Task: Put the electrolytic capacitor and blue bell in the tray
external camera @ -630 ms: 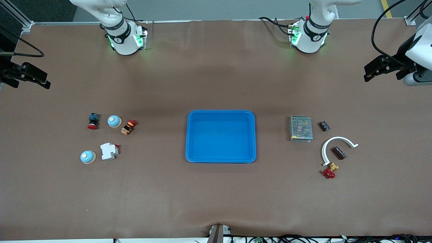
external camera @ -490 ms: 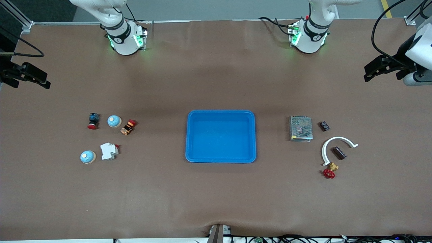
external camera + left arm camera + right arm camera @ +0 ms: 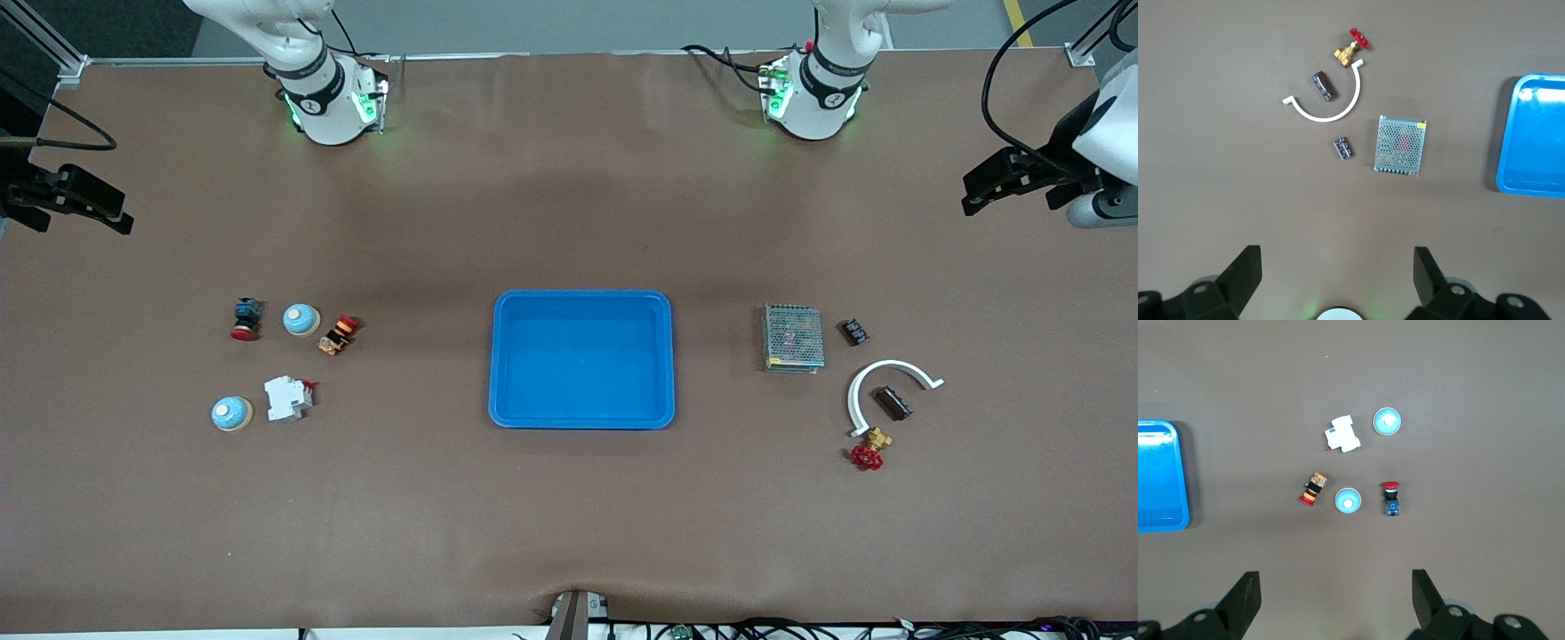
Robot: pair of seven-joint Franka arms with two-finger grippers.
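Nothing placed yet; tray (image 3: 581, 359) empty, mid-worktop. Right pincer (image 3: 1335, 600) wide, holding nothing, high over the two blue bells (image 3: 1347, 501). Left pincer (image 3: 1337, 280) wide, holding nothing, high over the electrolytic capacitor (image 3: 1323, 87), which lies inside a white arc (image 3: 1331, 112). Both pick-ups remain.

Take the tray (image 3: 581, 359) as your landmark: bright blue, rectangular, rounded corners, raised rim, flat on the bench. Toward the left arm's end from it you'll find the electrolytic capacitor (image 3: 893, 403), a dark cylinder on its side. Toward the right arm's end sit two pale blue bells (both upright domes): one bell (image 3: 301, 319), and the nearer bell (image 3: 231, 413).
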